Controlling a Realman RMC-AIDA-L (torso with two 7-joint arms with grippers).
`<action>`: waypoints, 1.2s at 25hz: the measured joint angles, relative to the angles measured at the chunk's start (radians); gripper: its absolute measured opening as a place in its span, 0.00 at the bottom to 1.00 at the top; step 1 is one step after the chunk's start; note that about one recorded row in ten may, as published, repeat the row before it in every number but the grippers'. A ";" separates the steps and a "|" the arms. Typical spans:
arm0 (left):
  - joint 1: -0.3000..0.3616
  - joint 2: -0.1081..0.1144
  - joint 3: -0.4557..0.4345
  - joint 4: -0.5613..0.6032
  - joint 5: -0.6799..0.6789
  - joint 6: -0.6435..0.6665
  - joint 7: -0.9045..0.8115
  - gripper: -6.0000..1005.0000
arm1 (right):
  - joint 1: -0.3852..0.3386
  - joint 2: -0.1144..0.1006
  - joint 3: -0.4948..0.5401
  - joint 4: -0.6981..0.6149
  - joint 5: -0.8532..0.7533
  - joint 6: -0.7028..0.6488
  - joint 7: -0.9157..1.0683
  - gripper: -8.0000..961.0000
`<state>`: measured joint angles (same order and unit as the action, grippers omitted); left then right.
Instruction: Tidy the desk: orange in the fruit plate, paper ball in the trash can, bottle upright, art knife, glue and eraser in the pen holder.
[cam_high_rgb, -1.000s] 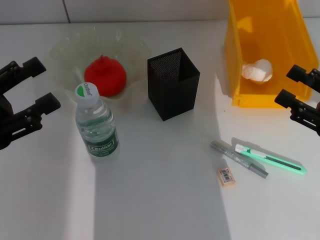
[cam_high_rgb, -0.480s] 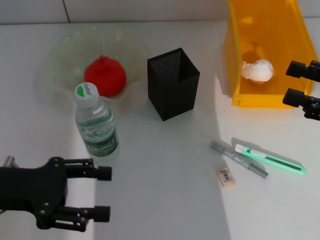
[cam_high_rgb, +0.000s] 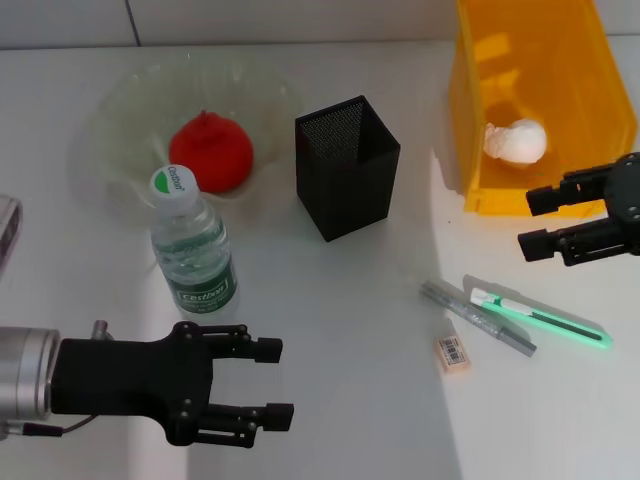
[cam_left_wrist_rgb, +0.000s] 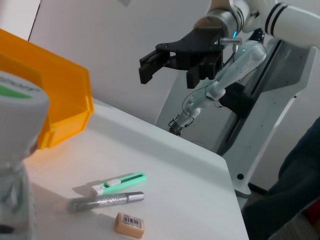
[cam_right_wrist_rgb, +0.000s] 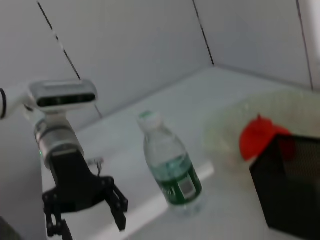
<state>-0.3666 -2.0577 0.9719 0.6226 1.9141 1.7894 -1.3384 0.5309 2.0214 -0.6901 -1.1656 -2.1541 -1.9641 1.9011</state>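
Observation:
The orange (cam_high_rgb: 210, 150) lies in the clear fruit plate (cam_high_rgb: 105, 115). The bottle (cam_high_rgb: 192, 255) stands upright in front of the plate. The black mesh pen holder (cam_high_rgb: 346, 165) stands mid-table. The paper ball (cam_high_rgb: 516, 140) lies in the yellow trash can (cam_high_rgb: 530, 70). The green art knife (cam_high_rgb: 540, 318), grey glue stick (cam_high_rgb: 478, 318) and eraser (cam_high_rgb: 452, 353) lie on the table at the right front. My left gripper (cam_high_rgb: 275, 381) is open and empty in front of the bottle. My right gripper (cam_high_rgb: 530, 222) is open and empty, hovering between the trash can's front and the knife.
The left wrist view shows the knife (cam_left_wrist_rgb: 120, 182), glue stick (cam_left_wrist_rgb: 105, 201), eraser (cam_left_wrist_rgb: 130, 225) and the right gripper (cam_left_wrist_rgb: 170, 70) above them. The right wrist view shows the bottle (cam_right_wrist_rgb: 170, 167), pen holder (cam_right_wrist_rgb: 290, 185) and left gripper (cam_right_wrist_rgb: 85, 222).
My left arm swung from the table's left edge to the front and reached right, past the bottle. My right gripper moved inward from the right edge, toward the knife.

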 joint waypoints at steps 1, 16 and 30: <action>-0.005 -0.004 0.001 0.000 0.006 -0.010 -0.001 0.77 | 0.016 -0.001 -0.033 -0.034 -0.037 -0.003 0.048 0.75; -0.058 -0.011 0.027 -0.065 0.010 -0.102 0.005 0.77 | 0.203 0.057 -0.535 -0.251 -0.542 0.008 0.403 0.75; -0.066 -0.012 0.027 -0.089 0.010 -0.128 0.016 0.77 | 0.182 0.060 -0.697 -0.116 -0.551 0.169 0.326 0.75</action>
<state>-0.4322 -2.0694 0.9985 0.5337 1.9244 1.6617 -1.3223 0.7129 2.0817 -1.3870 -1.2812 -2.7050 -1.7950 2.2272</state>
